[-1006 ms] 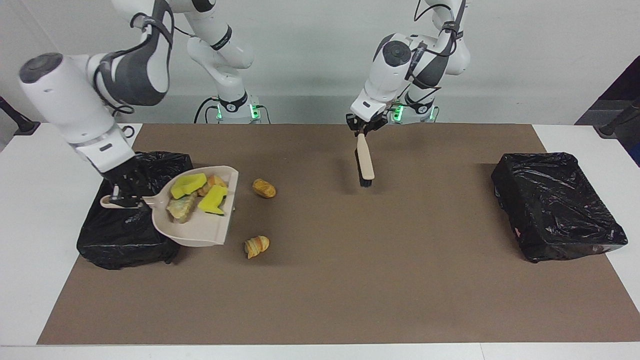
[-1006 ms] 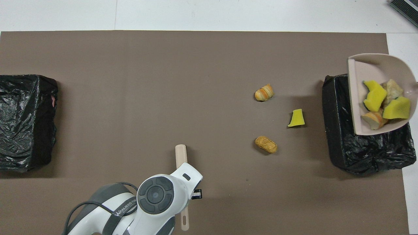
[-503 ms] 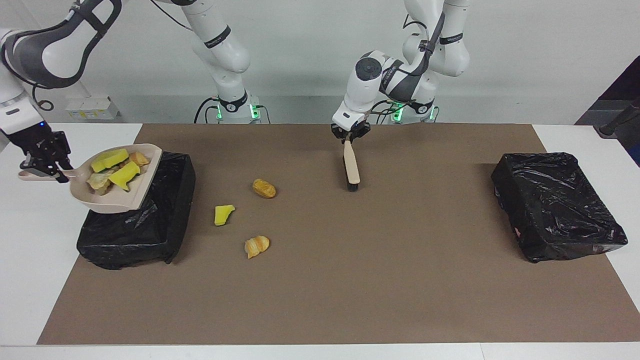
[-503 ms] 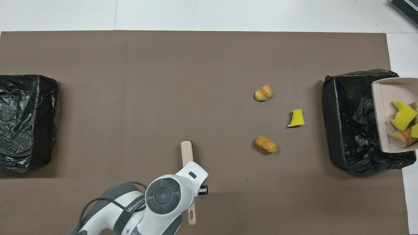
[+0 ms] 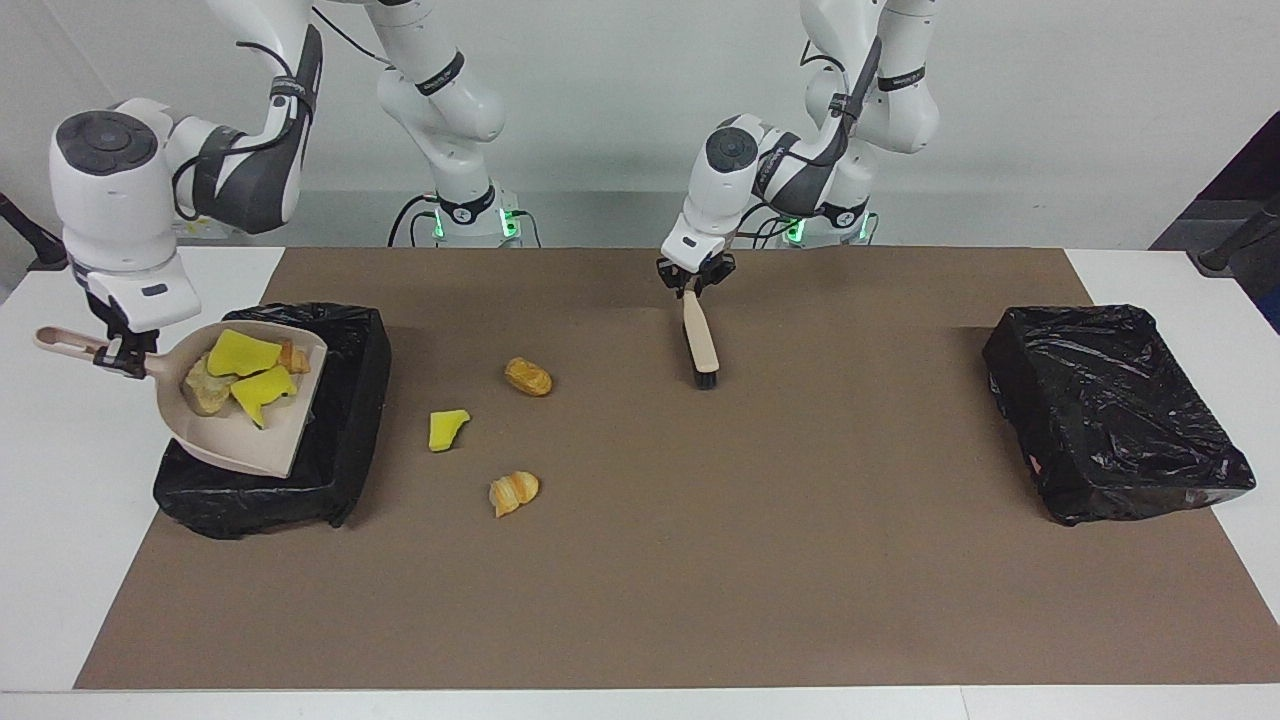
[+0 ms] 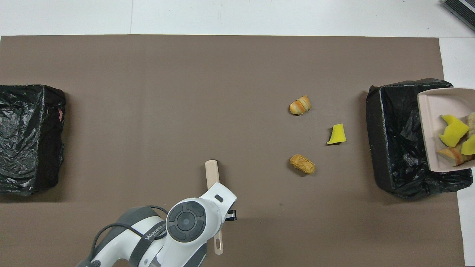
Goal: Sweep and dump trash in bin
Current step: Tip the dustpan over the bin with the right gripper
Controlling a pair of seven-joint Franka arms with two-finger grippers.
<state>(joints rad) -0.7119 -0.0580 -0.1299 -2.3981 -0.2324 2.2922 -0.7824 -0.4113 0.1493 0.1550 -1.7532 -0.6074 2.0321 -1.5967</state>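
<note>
trash: yellow and tan scraps (image 5: pixel 245 372) piled in the dustpan (image 5: pixel 240 440); three more on the mat (image 5: pixel 700 550): a yellow chunk (image 5: pixel 446 429), a tan lump (image 5: pixel 527 376) at its 1 o'clock in the facing view, a roll (image 5: pixel 513 492) at its 5 o'clock.
dustpan: held over the bin (image 5: pixel 345 440) at the right arm's end.
right gripper (image 5: pixel 122 355): clamped on the dustpan's handle.
left gripper (image 5: pixel 692 282): at the brush (image 5: pixel 700 340) handle's top; cannot tell if its jaws grip or have loosened; bristles on the mat.
second bin (image 5: pixel 1110 410): at the left arm's end.
</note>
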